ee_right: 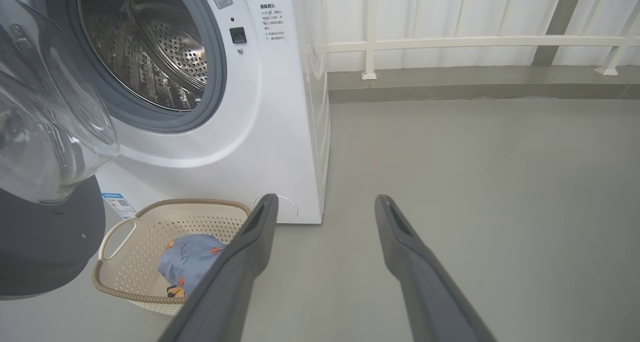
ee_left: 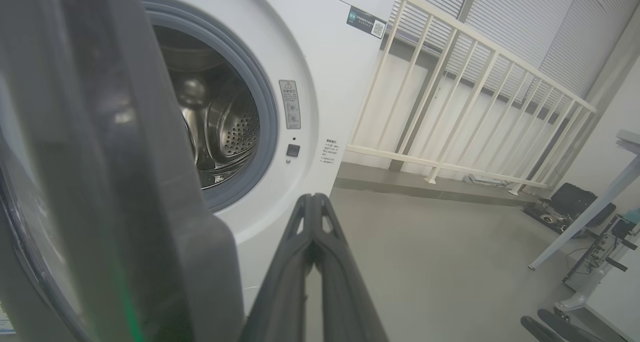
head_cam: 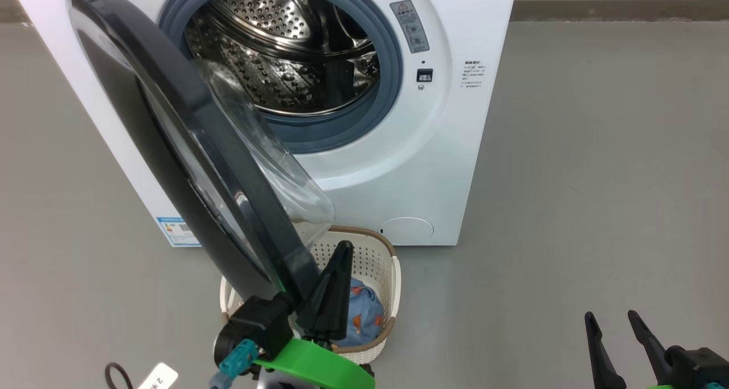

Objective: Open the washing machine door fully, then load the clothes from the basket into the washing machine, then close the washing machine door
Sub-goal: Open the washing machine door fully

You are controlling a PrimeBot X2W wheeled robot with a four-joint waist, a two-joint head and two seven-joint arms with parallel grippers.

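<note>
The washing machine door (head_cam: 216, 150) stood open at left of the head view, above the basket (head_cam: 393, 263) holding the clothes (head_cam: 364, 312). The left gripper (head_cam: 344, 246) was clenched empty just beside the door rim; the right gripper (head_cam: 611, 318), lower right, was spread, empty.

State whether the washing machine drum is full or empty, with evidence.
Empty, as far as visible: bare perforated steel inside the drum; the clothes lie in the basket.
</note>
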